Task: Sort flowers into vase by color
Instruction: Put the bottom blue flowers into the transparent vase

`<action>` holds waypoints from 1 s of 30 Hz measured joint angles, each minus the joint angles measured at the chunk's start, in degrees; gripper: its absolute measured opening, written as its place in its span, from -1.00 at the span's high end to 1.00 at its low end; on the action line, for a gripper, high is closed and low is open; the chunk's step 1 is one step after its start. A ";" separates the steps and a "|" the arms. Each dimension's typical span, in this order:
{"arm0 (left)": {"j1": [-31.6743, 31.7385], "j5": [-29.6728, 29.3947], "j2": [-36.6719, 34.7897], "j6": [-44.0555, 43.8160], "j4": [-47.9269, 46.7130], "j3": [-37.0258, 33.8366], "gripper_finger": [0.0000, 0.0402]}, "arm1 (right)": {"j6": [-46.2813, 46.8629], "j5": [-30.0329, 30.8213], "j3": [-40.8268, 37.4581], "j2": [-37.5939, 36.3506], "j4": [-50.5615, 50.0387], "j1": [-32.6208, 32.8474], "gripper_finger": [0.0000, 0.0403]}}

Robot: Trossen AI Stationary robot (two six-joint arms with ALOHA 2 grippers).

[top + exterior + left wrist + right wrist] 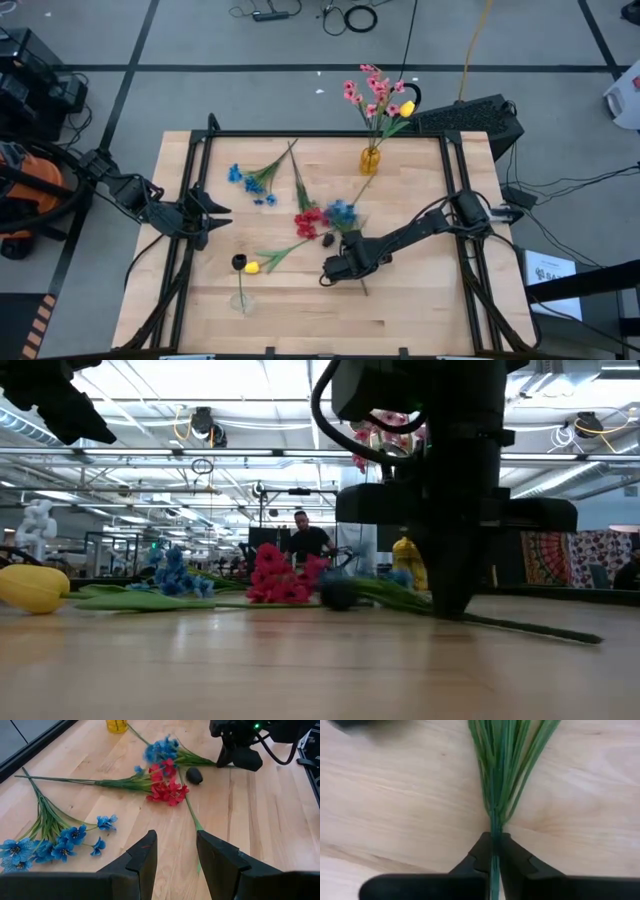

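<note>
My right gripper (337, 270) points down at mid-table, shut on the green stem of a blue flower sprig (342, 213) that lies flat on the wood. Beside that sprig lie a red sprig (310, 222) and a dark flower head (328, 239). Another blue sprig (255, 182) lies farther left. A yellow vase (371, 159) at the far edge holds pink flowers (375, 95) and a yellow bud (407, 108). A small clear vase (240, 300) near the front holds a dark head, and a yellow bud (252, 268) lies on the table beside it. My left gripper (175, 855) hangs open over the table's left side. My right gripper pinches the blue sprig's bare stem (495, 827) between its two fingers, just below where the leaves fan out. The fingers come from above, pointing down, one on each side of the stem. The sprig lies on the table, its stem end (540, 628) trailing past the gripper.
A black frame rail (330, 134) runs round the table top. Bare wood shows along the near edge and at the right. People and equipment show in the room beyond the table in the low view.
</note>
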 joint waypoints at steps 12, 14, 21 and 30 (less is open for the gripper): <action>0.00 0.00 0.00 -0.04 0.07 0.00 0.29 | 8.47 21.34 -1.02 -20.42 -18.08 6.59 0.98; 0.00 0.00 -0.02 -0.04 0.07 0.00 0.29 | 4.73 23.94 -0.87 -23.86 -18.65 7.62 0.99; 0.02 -0.31 -0.01 -0.01 0.07 0.00 0.29 | -11.27 33.33 -0.84 -28.08 -9.92 7.45 0.99; 0.00 -0.39 -0.02 -0.02 0.09 0.00 0.29 | -53.04 34.83 -5.60 -27.25 37.06 3.40 1.00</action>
